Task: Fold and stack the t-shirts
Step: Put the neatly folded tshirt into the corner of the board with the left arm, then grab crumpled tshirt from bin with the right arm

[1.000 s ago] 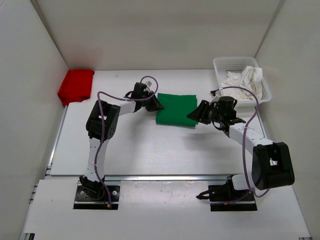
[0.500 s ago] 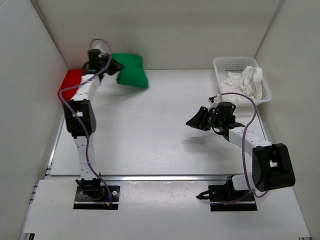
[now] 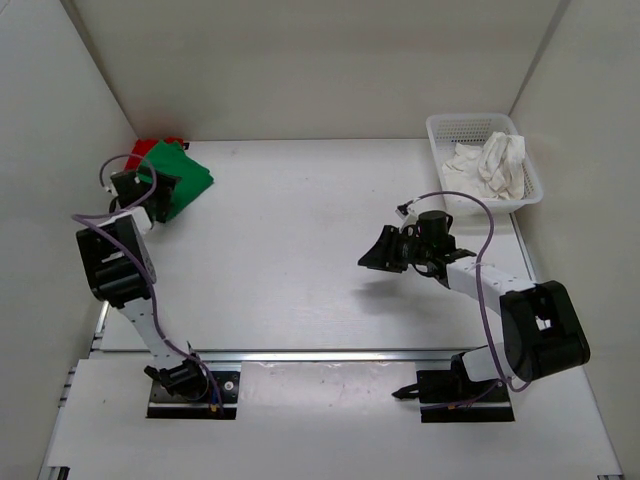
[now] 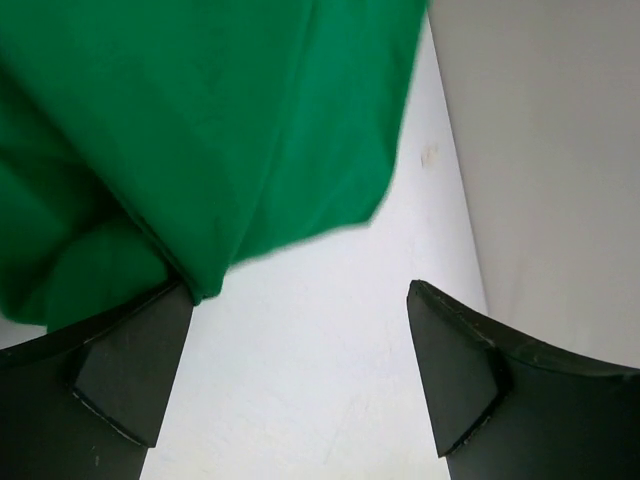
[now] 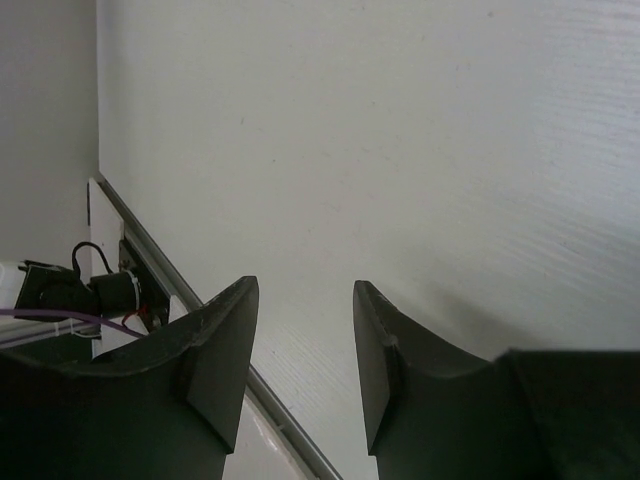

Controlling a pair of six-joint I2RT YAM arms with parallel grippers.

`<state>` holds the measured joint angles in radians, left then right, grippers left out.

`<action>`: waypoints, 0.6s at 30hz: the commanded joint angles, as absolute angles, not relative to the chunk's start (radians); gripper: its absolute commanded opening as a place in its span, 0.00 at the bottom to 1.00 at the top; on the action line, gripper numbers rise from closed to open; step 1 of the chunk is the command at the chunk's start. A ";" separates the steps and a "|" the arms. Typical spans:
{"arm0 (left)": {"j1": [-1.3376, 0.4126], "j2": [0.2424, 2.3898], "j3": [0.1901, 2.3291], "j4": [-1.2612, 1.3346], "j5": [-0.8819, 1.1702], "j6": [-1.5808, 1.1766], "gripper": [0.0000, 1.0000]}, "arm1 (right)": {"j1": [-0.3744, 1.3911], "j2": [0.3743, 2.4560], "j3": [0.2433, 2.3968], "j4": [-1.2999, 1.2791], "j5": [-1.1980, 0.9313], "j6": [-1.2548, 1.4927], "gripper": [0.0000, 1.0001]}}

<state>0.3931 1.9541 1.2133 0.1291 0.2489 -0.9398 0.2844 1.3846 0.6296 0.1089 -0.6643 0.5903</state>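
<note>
The folded green t-shirt (image 3: 180, 176) lies in the far left corner on top of the red t-shirt (image 3: 143, 149), of which only a sliver shows. My left gripper (image 3: 158, 192) sits at the green shirt's near edge and is open. In the left wrist view the green cloth (image 4: 190, 130) fills the upper left and brushes the left fingertip (image 4: 135, 365), with bare table in the gap of the left gripper (image 4: 300, 300). The white t-shirt (image 3: 488, 163) lies crumpled in the basket. My right gripper (image 3: 376, 254) hovers over mid-table, open and holding nothing (image 5: 305, 290).
The white mesh basket (image 3: 440, 128) stands at the back right. White walls close in the table on the left, back and right. An aluminium rail (image 3: 330, 354) runs along the near edge in front of the arm bases.
My left arm swung the green shirt from near the back wall down onto the red shirt and opened its jaws. My right gripper drifted slightly left.
</note>
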 commanded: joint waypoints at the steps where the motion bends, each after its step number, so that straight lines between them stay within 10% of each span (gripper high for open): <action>1: 0.293 1.803 1.166 0.219 0.243 -0.925 0.99 | 0.285 1.373 0.623 0.141 -0.657 0.569 0.41; 6: 0.239 1.682 1.057 0.278 0.224 -0.940 0.99 | 0.279 1.371 0.634 0.163 -0.624 0.587 0.38; 13: 0.250 1.425 0.890 0.290 0.009 -0.948 0.99 | 0.275 1.463 0.771 0.129 -0.598 0.584 0.08; 18: -0.016 1.446 0.952 0.241 -0.027 -0.826 0.99 | 0.232 1.529 0.989 0.031 -0.470 0.529 0.00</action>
